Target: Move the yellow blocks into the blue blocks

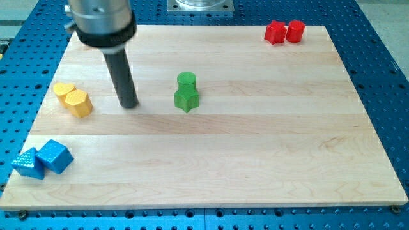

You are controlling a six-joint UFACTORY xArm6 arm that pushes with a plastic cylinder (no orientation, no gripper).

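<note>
Yellow blocks (73, 98), 2 of them, sit touching each other near the view's left edge of the worktop (255, 160). They make a short row that runs from the upper left down to the lower right. One looks like a heart shape and the other has 6 sides, though I cannot be sure.

My tip (129, 104) rests on the wood just to the view's right of the yellow pair, close but not touching. The end effector is only a dark rod, so it has nothing to open or close, and it holds nothing.

Blue blocks (43, 160), also 2 and touching, lie near the view's bottom left corner. They are below the yellow ones and a bit more to the left.

So the yellow pair has to go down and slightly left. My tip is on the wrong side for that. I think it must first go around to the top of the yellow blocks, a little to their right, and then push down. A push from where it stands now would likely send them off the left edge.
</note>
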